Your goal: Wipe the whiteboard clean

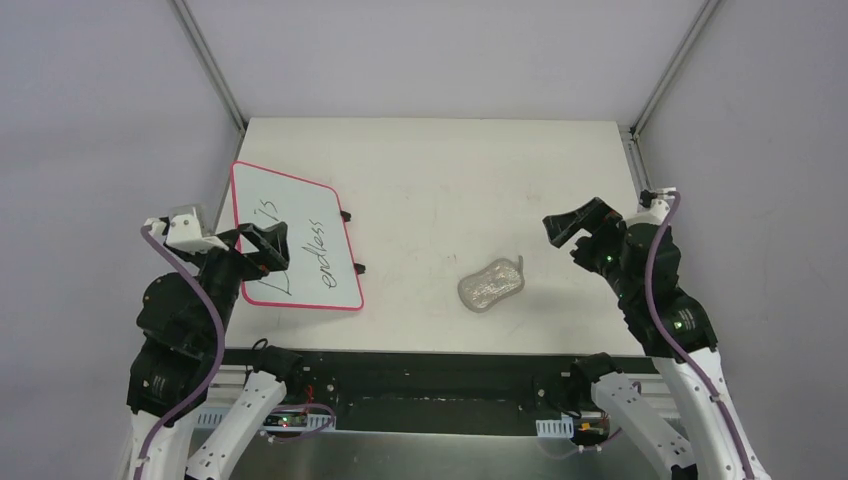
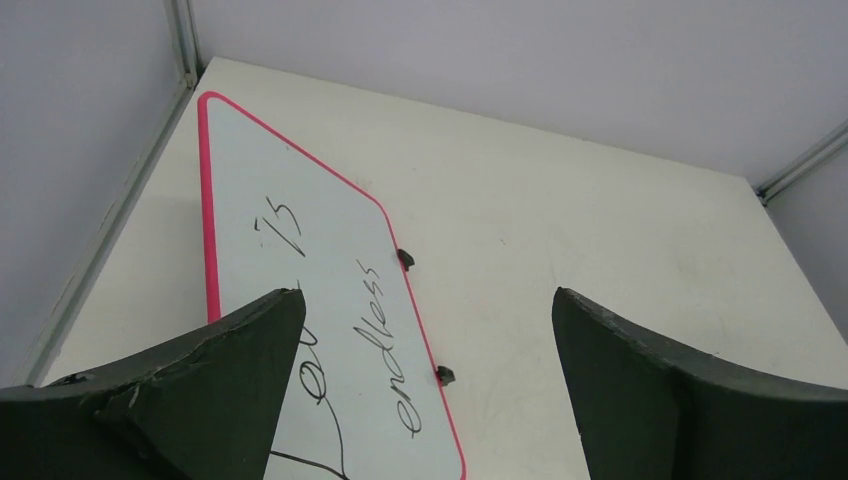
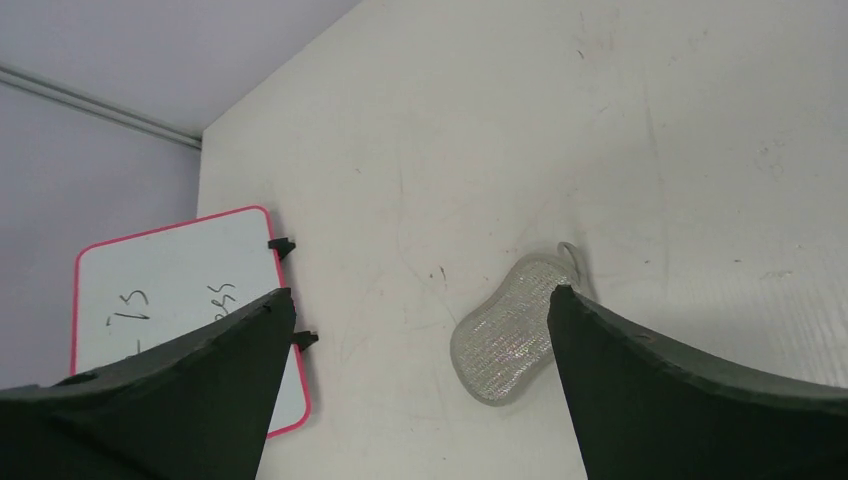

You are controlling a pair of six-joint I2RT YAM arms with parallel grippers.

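The whiteboard (image 1: 300, 215) lies flat at the table's left side, with a red-pink frame and black handwriting on it. Two black tabs (image 1: 346, 215) stick out of its right edge. My left gripper (image 1: 268, 250) hovers open above the board's near part, with nothing between its fingers. The left wrist view shows the whiteboard (image 2: 290, 230) under the left gripper (image 2: 425, 295), with its left finger over the writing. My right gripper (image 1: 565, 238) hangs open over the table's right side, holding nothing. In the right wrist view the whiteboard (image 3: 170, 280) lies far left of the right gripper (image 3: 420, 292).
A small grey peanut-shaped pad (image 1: 491, 284) lies on the table between the board and my right gripper, and the pad (image 3: 505, 335) sits just inside the right finger in the right wrist view. Grey walls and metal posts (image 1: 208, 60) enclose the white table (image 1: 450, 180).
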